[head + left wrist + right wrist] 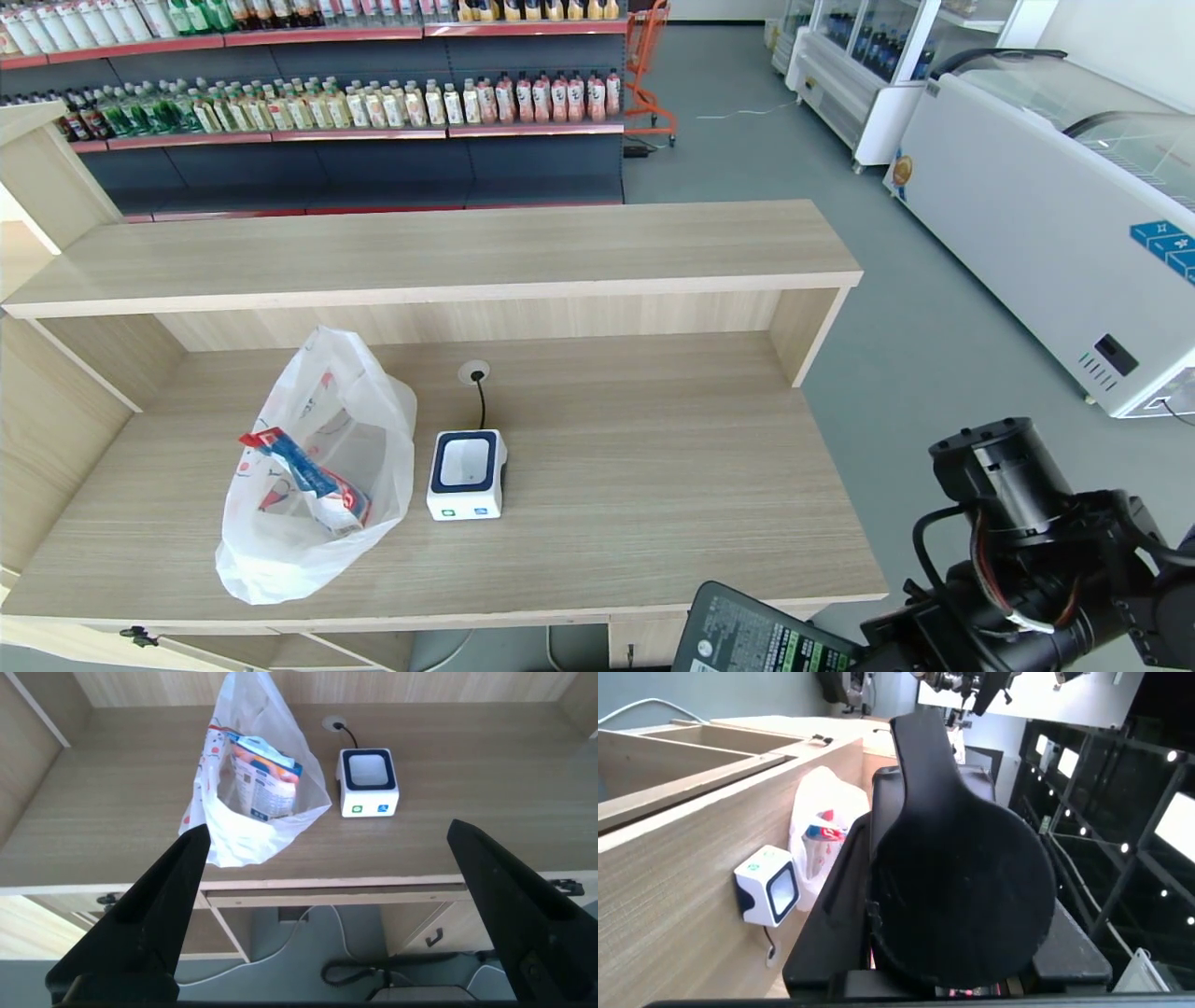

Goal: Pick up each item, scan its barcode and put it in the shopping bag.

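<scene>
In the head view, 1 shopping bag (327, 392) holding 1 blue-and-red packet (303, 471) stands just left of the 1 scanner (466, 473) on the counter (653, 485); in the left wrist view, the left gripper (329, 828) hangs spread and empty, near of the scanner; in the right wrist view, it cannot be told whether the right gripper (957, 859) is spread or pressed together.

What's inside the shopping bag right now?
One packet, blue, red and white, leans tilted inside the shopping bag, seen through its open mouth. The bag's crumpled plastic hides the bottom, so anything lying under or behind the packet cannot be seen.
</scene>
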`<state>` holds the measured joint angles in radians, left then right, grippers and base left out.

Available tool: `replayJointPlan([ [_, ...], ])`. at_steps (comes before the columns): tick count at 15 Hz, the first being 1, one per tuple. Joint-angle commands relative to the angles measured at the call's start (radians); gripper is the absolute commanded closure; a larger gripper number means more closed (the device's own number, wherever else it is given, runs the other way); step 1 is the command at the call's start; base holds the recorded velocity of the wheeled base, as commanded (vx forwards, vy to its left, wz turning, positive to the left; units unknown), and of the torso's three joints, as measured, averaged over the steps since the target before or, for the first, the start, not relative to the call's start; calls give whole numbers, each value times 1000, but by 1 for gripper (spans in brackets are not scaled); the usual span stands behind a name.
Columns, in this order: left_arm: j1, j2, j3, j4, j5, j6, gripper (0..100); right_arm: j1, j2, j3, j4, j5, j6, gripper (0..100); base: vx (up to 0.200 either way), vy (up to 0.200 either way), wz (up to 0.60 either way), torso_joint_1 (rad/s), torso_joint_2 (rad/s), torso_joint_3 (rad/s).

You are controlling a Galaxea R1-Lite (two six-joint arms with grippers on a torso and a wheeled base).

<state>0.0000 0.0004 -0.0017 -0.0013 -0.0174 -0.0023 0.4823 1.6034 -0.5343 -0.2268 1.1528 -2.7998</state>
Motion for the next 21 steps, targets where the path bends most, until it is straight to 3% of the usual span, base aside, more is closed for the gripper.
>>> replayJointPlan([
  [1,0,0,0,0,1,-1,0,1,-65,-24,24,-1,77,100,0,0,0,0,0,0],
  [2,0,0,0,0,1,-1,0,-16,-132,-30,21,-1,329,100,0,0,0,0,0,0],
  [4,0,0,0,0,1,-1,0,-114,-221,-33,12,-18,634,100,0,0,0,0,0,0],
  [6,0,0,0,0,-1,-1,0,-369,-306,0,50,8,833,100,0,0,0,0,0,0],
  [9,0,0,0,0,1,-1,0,-403,-344,-52,93,15,1197,100,0,0,0,0,0,0],
  [12,0,0,0,0,1,-1,0,-496,-339,-159,90,-45,1752,100,0,0,0,0,0,0],
  [14,0,0,0,0,1,-1,0,-498,-333,-164,64,-169,2195,100,0,0,0,0,0,0],
  [18,0,0,0,0,1,-1,0,-442,-318,-148,32,-255,3007,100,0,0,0,0,0,0],
  [19,0,0,0,0,-1,-1,0,-418,-312,-153,32,-274,3156,100,0,0,0,0,0,0],
  [21,0,0,0,0,-1,-1,0,-378,-309,-136,32,-281,3274,100,0,0,0,0,0,0],
])
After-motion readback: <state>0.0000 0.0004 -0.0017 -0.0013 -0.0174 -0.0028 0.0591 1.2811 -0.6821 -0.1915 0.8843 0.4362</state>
